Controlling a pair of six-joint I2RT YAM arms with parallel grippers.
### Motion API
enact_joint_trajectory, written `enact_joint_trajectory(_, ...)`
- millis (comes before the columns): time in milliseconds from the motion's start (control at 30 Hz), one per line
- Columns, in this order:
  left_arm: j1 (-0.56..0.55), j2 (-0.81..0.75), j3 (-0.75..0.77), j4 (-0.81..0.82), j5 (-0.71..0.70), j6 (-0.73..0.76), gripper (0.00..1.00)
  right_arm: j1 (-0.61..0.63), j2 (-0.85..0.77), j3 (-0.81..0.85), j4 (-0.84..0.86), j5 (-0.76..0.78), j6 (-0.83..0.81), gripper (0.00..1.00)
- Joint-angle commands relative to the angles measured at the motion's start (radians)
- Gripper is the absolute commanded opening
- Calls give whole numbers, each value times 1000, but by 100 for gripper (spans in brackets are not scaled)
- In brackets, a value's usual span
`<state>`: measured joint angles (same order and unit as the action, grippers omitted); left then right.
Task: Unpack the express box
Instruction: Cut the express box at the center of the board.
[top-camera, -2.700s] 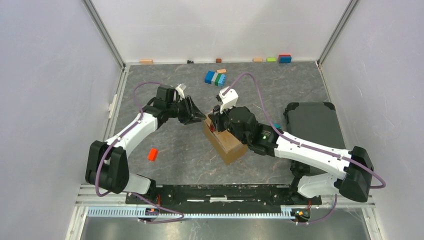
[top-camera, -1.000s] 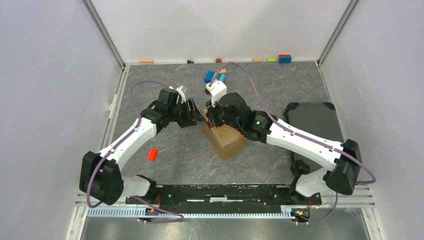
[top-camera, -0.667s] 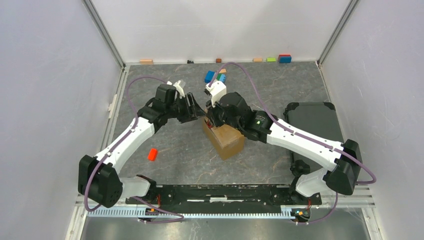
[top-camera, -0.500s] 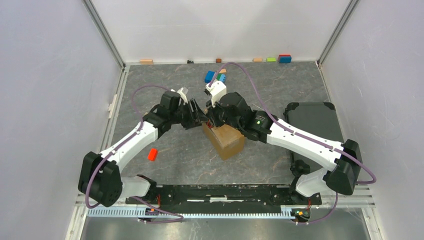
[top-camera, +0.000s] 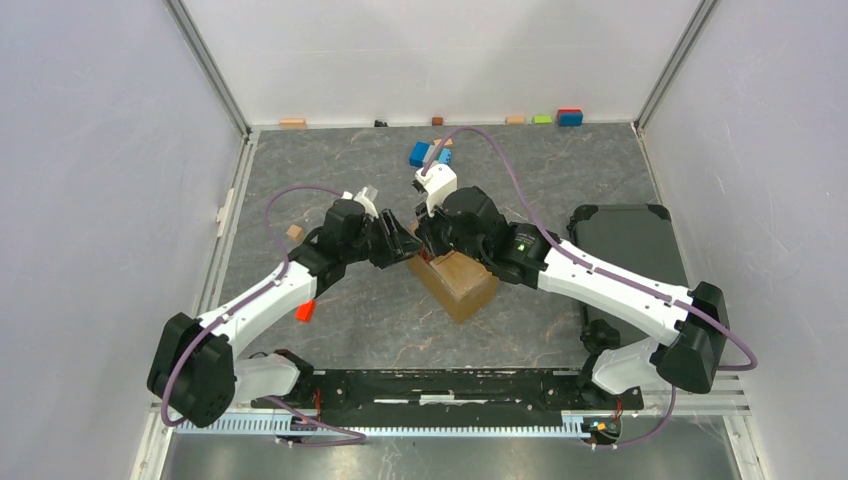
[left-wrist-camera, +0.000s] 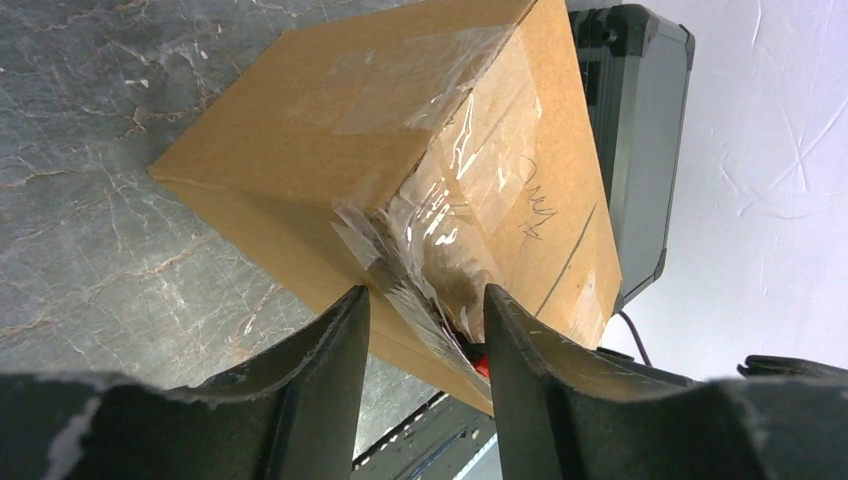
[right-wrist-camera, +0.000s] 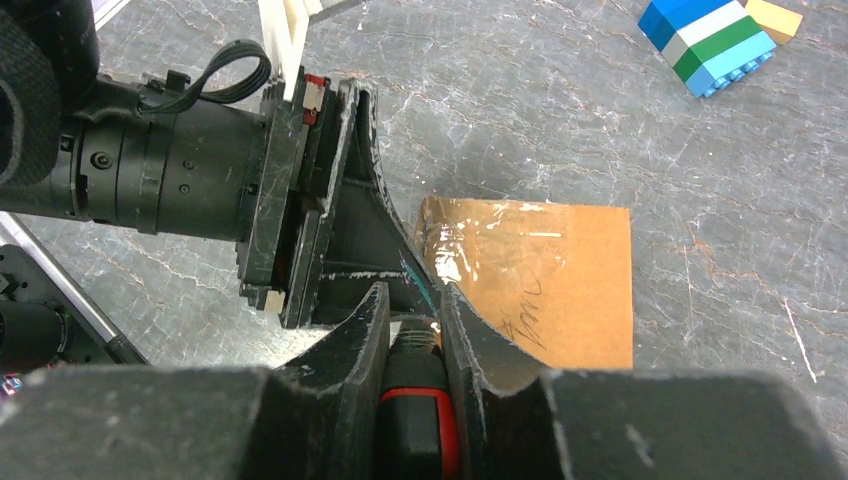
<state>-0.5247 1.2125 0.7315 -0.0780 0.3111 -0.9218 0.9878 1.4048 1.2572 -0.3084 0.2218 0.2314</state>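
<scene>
The express box (top-camera: 462, 283) is a brown cardboard carton with clear tape, lying mid-table. My left gripper (top-camera: 408, 243) is at its far-left corner. In the left wrist view its jaws (left-wrist-camera: 425, 295) stand open either side of the taped, crinkled corner edge of the box (left-wrist-camera: 340, 100), with gaps at both fingers. My right gripper (top-camera: 428, 250) is at the same corner, shut on a black-and-red tool (right-wrist-camera: 418, 420). The tool's tip points at the box (right-wrist-camera: 560, 270), right beside the left gripper's fingers (right-wrist-camera: 350, 230).
A black case (top-camera: 625, 250) lies right of the box. A blue-green block cluster (top-camera: 428, 153) sits behind the grippers. A red block (top-camera: 305, 310) and a small tan block (top-camera: 294, 232) lie at the left. Several small blocks (top-camera: 570, 117) line the back wall.
My left arm swung right and nearer until its jaws straddle the box's corner, and they widened a little. The tan block it covered now shows. The right gripper and box shifted slightly.
</scene>
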Motion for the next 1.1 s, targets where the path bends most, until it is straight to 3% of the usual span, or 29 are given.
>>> enact_joint_trajectory(0,-41,-21,15,-39,74,73,55,-6,6,13,-4,32,-9,0)
enact_joint_trajectory(367,-43,1,35,-91,91,183,68,-6,-25,54,-41,42,-37,0)
enact_joint_trajectory(533,-41,8,45,-167,16,228,78,-6,-28,83,-62,46,-47,0)
enact_joint_trajectory(1067,-22,59,7,-154,-16,230,78,-5,-81,123,-142,38,-51,0)
